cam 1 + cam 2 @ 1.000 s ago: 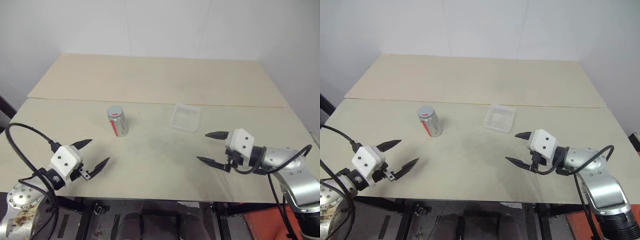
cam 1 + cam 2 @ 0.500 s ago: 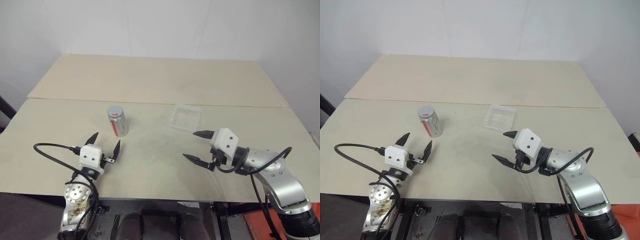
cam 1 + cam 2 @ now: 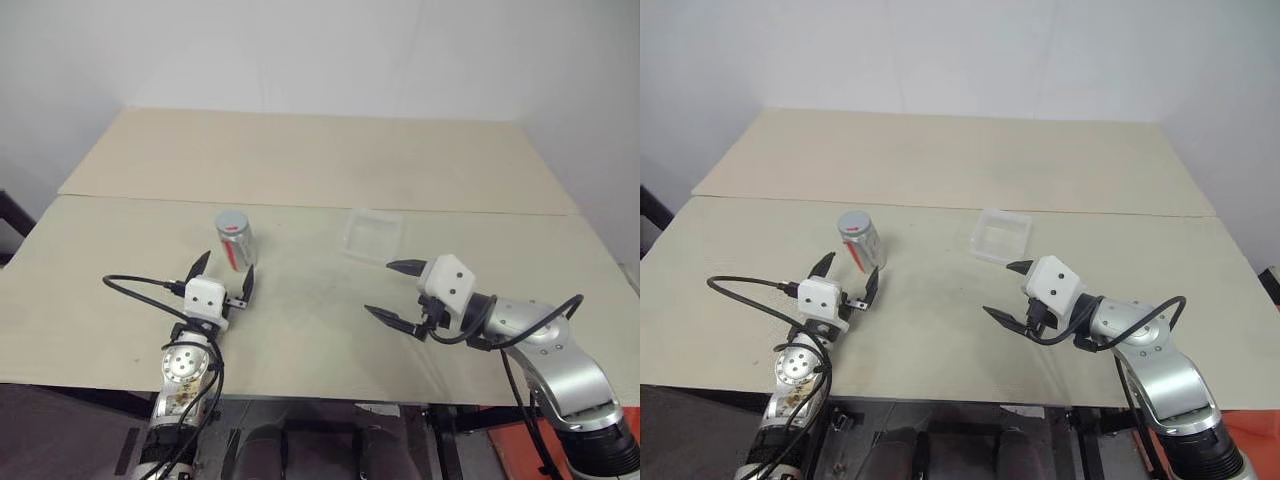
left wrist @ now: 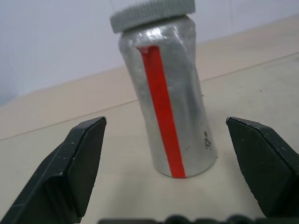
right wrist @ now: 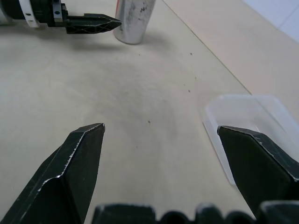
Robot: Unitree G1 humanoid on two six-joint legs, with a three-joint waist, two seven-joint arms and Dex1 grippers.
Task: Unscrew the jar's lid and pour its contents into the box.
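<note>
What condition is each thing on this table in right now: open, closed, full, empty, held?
Jar: upright on the table, not held.
Lid: on the jar.
Box: open-topped, looks empty.
Left gripper: open, just short of the jar.
Right gripper: open, holding nothing, near the box.

Silvery jar (image 3: 236, 242) with red stripe, upright on table, grey ribbed lid (image 4: 152, 13) screwed on. Clear shallow box (image 3: 373, 235) at its 3 o'clock, well apart, flat.

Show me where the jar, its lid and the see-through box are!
jar (image 4: 168, 112), left wrist view, on its silvery side.
lid (image 4: 152, 11), left wrist view, on its ribbed edge.
box (image 3: 349, 238), left eye view, on its near-left rim.
</note>
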